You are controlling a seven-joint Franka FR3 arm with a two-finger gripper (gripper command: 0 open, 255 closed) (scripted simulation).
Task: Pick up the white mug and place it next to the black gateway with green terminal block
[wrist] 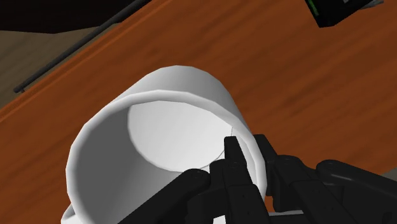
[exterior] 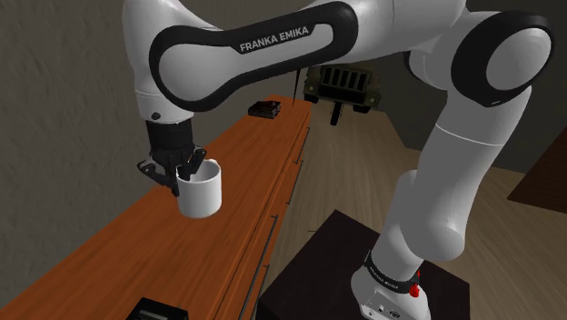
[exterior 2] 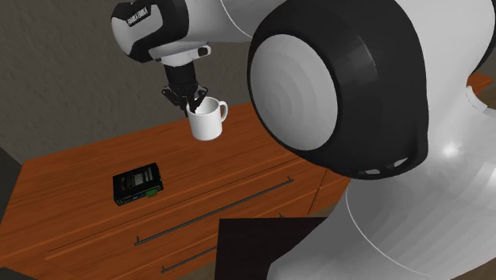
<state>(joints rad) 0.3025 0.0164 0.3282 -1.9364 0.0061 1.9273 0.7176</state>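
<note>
One mug hangs above the worktop, its rim pinched tight in my pincer, and I see the gateway lying on that worktop well apart from it.

Presenting as a glossy white-shelled arm with black joints.
Bearing white "FRANKA EMIKA" lettering on a rounded black link; showing a dark collar band and a small red button near the base; ending in an all-black gripper with blocky, segmented fingers.
</note>
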